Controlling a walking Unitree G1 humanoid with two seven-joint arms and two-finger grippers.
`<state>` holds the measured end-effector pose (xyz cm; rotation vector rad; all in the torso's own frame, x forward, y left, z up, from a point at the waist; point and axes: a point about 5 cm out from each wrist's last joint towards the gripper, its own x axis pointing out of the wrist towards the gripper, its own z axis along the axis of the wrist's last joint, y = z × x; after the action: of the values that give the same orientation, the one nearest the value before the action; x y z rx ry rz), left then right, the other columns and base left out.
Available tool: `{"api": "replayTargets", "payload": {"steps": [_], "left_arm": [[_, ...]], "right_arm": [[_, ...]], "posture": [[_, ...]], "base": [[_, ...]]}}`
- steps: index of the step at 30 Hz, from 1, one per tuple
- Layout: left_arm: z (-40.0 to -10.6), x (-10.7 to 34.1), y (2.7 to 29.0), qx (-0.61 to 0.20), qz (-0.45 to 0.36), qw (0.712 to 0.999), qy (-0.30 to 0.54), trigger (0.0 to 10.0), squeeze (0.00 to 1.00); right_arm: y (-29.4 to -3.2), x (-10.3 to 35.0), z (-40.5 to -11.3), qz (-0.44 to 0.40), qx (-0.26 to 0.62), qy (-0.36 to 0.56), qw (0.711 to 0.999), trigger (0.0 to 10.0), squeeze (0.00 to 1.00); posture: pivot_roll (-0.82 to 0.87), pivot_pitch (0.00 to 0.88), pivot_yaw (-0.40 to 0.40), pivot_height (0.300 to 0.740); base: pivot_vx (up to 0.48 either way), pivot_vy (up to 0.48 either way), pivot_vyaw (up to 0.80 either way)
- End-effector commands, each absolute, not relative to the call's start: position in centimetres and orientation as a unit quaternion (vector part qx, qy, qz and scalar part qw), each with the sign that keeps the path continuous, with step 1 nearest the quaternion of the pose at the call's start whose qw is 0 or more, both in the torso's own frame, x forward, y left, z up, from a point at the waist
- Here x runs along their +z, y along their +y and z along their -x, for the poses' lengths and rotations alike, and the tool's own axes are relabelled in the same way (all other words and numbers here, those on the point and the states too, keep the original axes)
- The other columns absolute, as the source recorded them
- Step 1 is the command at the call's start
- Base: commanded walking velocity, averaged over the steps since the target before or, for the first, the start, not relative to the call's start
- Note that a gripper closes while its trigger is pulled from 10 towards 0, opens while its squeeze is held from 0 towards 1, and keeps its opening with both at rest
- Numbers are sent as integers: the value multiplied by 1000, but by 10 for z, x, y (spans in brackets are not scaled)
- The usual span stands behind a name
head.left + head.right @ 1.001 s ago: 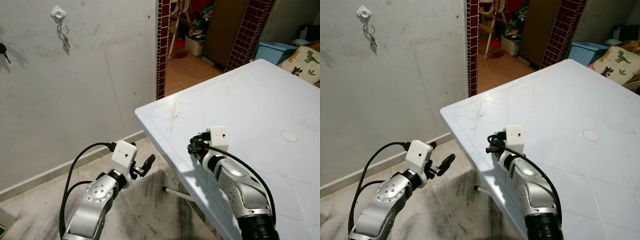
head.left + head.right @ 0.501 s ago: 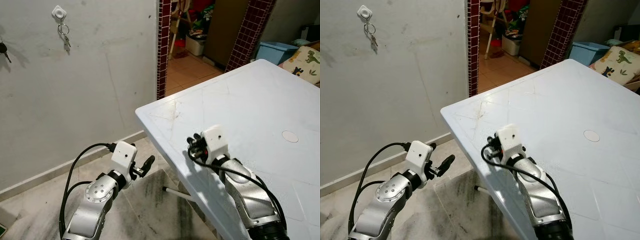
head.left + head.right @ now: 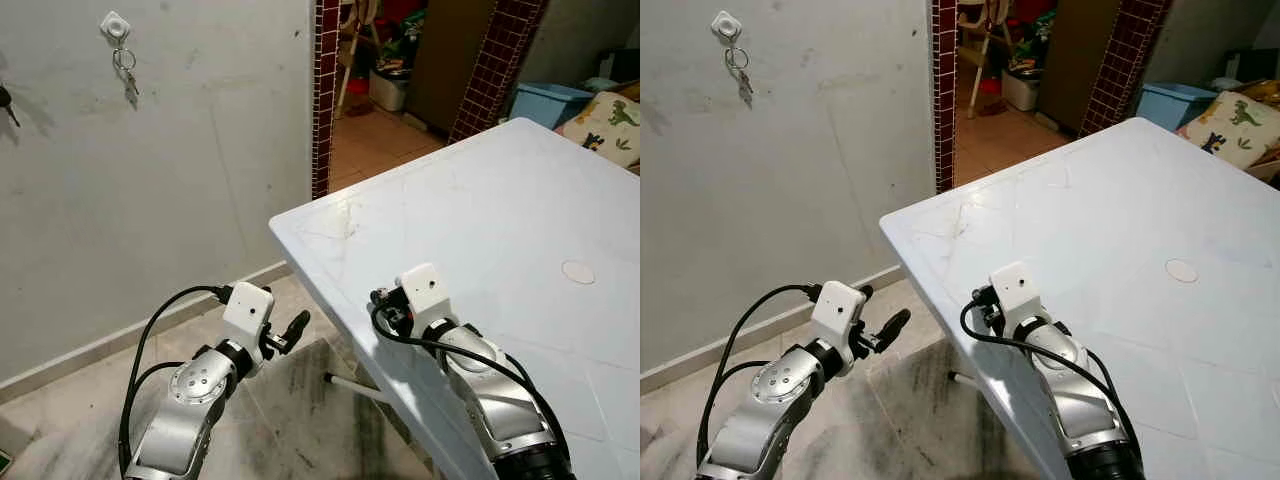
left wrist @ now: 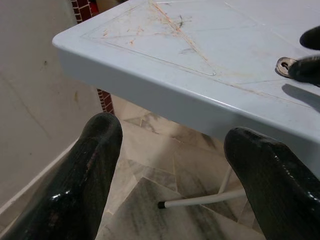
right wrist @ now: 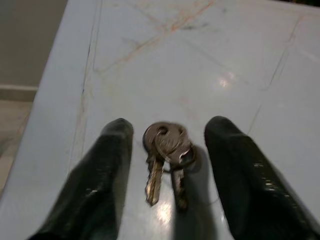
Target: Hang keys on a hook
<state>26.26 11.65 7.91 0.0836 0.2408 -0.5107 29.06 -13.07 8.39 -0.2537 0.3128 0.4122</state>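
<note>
Keys now lie between the lowered right end effector's fingers.

No readable text, label, brand, number or sign appears on the keys, the table, the wall or anything else.

My arms are silver metal with rounded, screw-dotted joint housings. Each wrist carries a white boxy camera block with a small dark lens. Black cables loop from each block back along the forearm. My left hand and right hand have long, glossy black fingers.
</note>
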Motion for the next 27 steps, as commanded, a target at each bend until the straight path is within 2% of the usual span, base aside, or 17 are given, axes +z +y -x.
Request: {"api": "replayTargets", "payload": {"steps": [1,2,3,10,11,12,13,14,21,27], "left_arm": [[-263,79,118,-251,-43,959,123,10000,0],[-263,79,118,-252,-43,959,123,10000,0],[-263,79,118,-252,-43,959,123,10000,0],[-263,78,118,-253,-45,958,124,10000,0],[-263,78,118,-253,-45,958,125,10000,0],[-263,78,118,-253,-45,958,125,10000,0],[-263,78,118,-253,-45,958,125,10000,0],[-263,78,118,-253,-46,958,125,10000,0],[-263,78,117,-254,-46,958,125,10000,0],[-263,78,117,-254,-44,958,125,10000,0]], "right_arm": [[-135,80,-288,132,192,172,957,10000,1000],[-138,77,-288,135,183,185,956,10000,1000],[-139,75,-287,127,181,194,956,10000,0],[-143,67,-286,126,169,221,952,10000,0],[-142,67,-286,126,172,223,951,9255,0],[-142,66,-286,128,174,224,950,9255,0],[-142,66,-286,128,173,227,950,4000,0],[-141,65,-286,125,174,227,950,0,0],[-141,60,-285,78,180,250,948,0,0],[-142,60,-285,71,178,253,948,0,0]], "posture": [[12,10,-19,740],[12,10,-19,740],[12,10,-19,740],[16,7,-18,740],[17,7,-19,740],[17,7,-19,740],[17,7,-19,740],[17,7,-19,740],[18,9,-19,740],[17,11,-18,740]], "base": [[0,0,0],[0,0,0],[0,0,0],[0,0,0],[0,0,0],[0,0,0],[0,0,0],[0,0,0],[0,0,0],[0,0,0]]}}
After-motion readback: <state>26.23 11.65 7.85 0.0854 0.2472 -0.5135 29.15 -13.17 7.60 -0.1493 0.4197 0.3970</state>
